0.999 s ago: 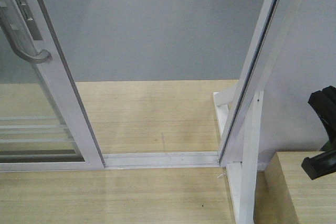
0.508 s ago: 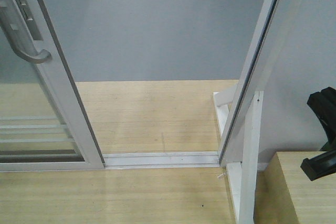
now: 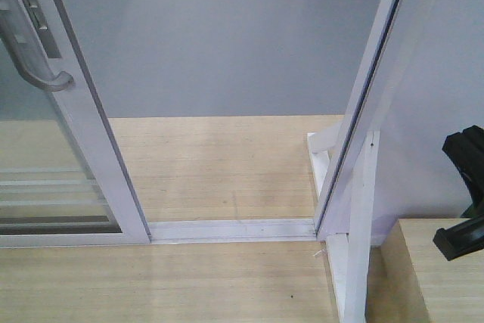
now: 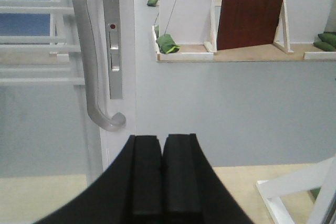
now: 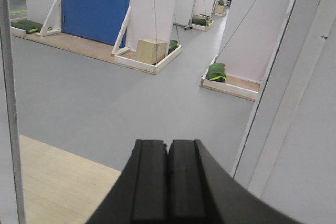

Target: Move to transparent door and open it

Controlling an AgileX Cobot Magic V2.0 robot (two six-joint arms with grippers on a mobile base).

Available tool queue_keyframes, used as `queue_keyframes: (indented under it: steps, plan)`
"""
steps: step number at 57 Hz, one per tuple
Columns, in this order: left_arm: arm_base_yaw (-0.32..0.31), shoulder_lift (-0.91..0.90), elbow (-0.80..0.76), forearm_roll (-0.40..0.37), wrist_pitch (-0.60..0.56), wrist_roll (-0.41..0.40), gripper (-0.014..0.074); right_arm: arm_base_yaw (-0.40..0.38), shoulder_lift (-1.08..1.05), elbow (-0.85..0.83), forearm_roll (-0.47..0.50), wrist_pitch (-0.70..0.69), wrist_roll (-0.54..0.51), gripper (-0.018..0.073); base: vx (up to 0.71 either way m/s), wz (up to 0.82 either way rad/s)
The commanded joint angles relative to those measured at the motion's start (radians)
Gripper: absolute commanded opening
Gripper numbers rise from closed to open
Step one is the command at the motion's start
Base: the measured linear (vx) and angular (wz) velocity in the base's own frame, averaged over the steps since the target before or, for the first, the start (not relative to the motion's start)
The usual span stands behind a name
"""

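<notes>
Transparent door (image 3: 68,156) looks slid aside; both my claws, left (image 4: 161,145) and right (image 5: 168,150), are clenched empty (handle (image 4: 86,51) apparently untouched), so advancing risks clipping it

Soft, even indoor light fills all three views, with no hard shadows; only a faint dim band lies on the pale wooden floor (image 3: 227,179) beside the white triangular-braced post (image 3: 355,262). The front view is slightly hazy and tilts its verticals toward the edges, and the clear glass of the white-framed transparent door (image 3: 45,179) carries a pale reflective sheen. In both wrist views the black left end effector (image 4: 160,182) and black right end effector (image 5: 168,182) sit near the lens, soft-edged and blurred, while the curved pale-grey pull handle (image 4: 86,61) catches a mild highlight.
</notes>
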Motion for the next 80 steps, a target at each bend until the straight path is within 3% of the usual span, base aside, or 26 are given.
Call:
queue_keyframes:
  steps: [1, 16, 35, 56, 80]
  plan:
    - [-0.006, 0.007, -0.03, -0.02, -0.122, -0.009, -0.0006, -0.006, 0.004, -0.029, -0.004, -0.076, -0.009, -0.0004, 0.0, 0.0]
    - [-0.006, -0.046, -0.005, -0.019, -0.129, 0.007, -0.0006, -0.006, 0.004, -0.029, -0.004, -0.076, -0.009, -0.0004, 0.0, 0.0]
    - [-0.006, -0.311, 0.252, -0.019, -0.139, 0.008, -0.0006, -0.006, 0.004, -0.029, -0.004, -0.076, -0.009, -0.0004, 0.0, 0.0]
    - [-0.006, -0.305, 0.395, -0.02, -0.332, -0.001, -0.0006, -0.006, 0.005, -0.029, -0.004, -0.072, -0.009, -0.0004, 0.0, 0.0]
    - [-0.006, -0.305, 0.396, -0.012, -0.281, 0.009, -0.0006, -0.006, 0.005, -0.029, -0.004, -0.072, -0.009, -0.0004, 0.0, 0.0]
